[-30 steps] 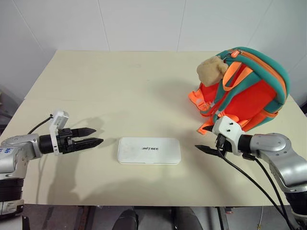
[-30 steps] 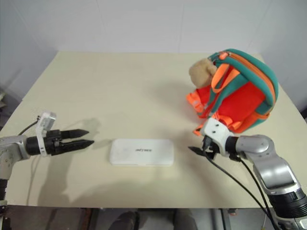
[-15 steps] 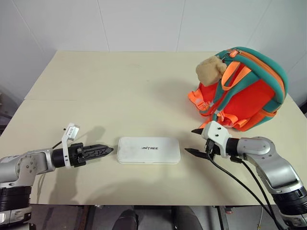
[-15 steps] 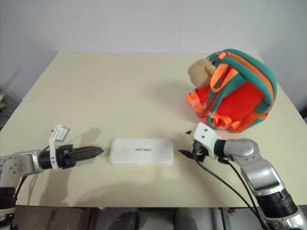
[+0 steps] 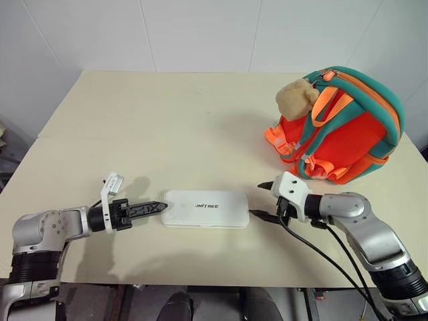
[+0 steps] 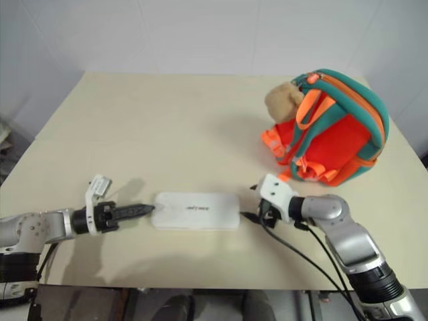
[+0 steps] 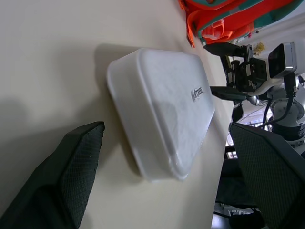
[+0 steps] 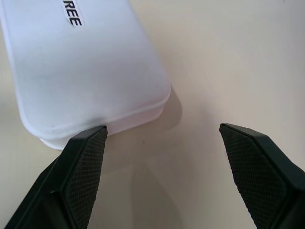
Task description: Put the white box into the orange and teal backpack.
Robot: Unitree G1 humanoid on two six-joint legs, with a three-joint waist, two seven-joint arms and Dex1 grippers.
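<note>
Risk of the flat box [image 5: 206, 208] skidding on the surface [image 5: 167, 127]: left gripper [image 5: 155, 208] and right gripper [image 5: 259, 199], both wide open and empty, flank its short ends

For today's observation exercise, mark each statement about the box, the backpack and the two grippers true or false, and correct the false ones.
1. The white box lies flat on the table. True.
2. The white box is already inside the orange and teal backpack. False: it lies on the table, apart from the backpack.
3. The left gripper and right gripper sit at opposite ends of the box. True.
4. The right gripper is shut on the box. False: its jaws are open.
5. A tan plush toy sits on the backpack. True.
</note>
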